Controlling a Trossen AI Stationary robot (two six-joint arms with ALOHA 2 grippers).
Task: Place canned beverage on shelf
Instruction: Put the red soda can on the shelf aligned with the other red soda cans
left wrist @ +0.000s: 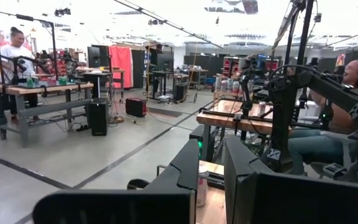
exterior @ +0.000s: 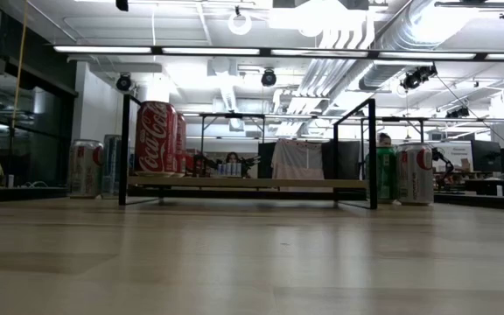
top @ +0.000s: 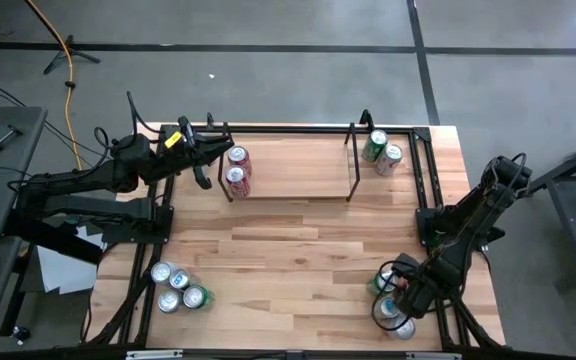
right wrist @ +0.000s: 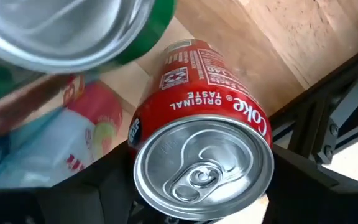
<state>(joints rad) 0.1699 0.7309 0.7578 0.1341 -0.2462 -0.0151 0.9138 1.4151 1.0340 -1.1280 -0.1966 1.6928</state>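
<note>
The right gripper's (top: 400,300) jaws are sitting on either side of the red can (right wrist: 202,158) at the desk's (top: 298,250) lower right, gripping it. Crowding neighbour cans (top: 386,280) are risking a knock-over. The shelf (top: 288,165) is waiting upper centre, 2 cans (top: 237,168) inside. The left gripper's (top: 203,150) jaws are apart beside it.

From straight overhead we take in the whole counter (top: 298,250) and both arms, while our low camera sits at counter height looking level across it; both views share the shelf (exterior: 248,182). Our left wrist camera faces out into the room. Our right wrist camera looks closely down at a red can (right wrist: 204,155) directly under its end effector.
</note>
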